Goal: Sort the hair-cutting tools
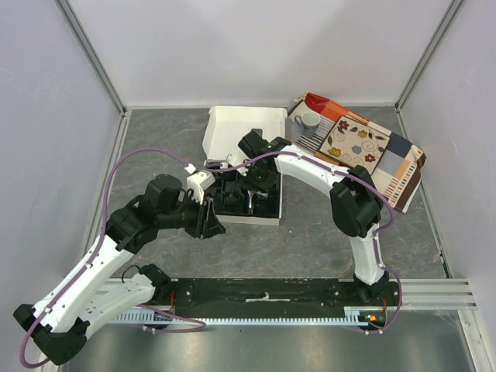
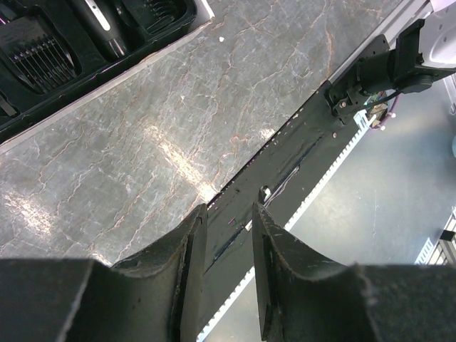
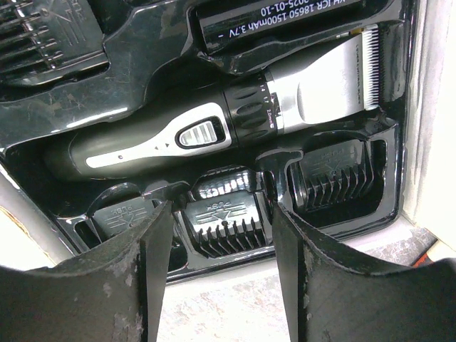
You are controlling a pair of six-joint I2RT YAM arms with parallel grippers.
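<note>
The hair clipper (image 3: 214, 128), black with a silver blade head, lies on its side in a moulded black tray (image 3: 142, 50) inside the white box (image 1: 244, 124) at the middle of the grey marbled surface (image 1: 155, 139). Its blade end points toward 3 o'clock in the right wrist view. A battery (image 3: 278, 18) lies in the slot at the clipper's 12 o'clock. Black comb attachments (image 3: 335, 174) fill the pockets at its 6 o'clock.

The right claw (image 3: 221, 214) hangs over those pockets, released, its fingers spread to either side of one comb and gripping nothing.

The left claw (image 2: 228, 210) is off the tray at its 8 o'clock, over bare surface. It too is released, with nothing between its fingers.

A grey mug (image 1: 309, 122) and a flowered cloth (image 1: 353, 147) lie at the tray's 2 o'clock.
</note>
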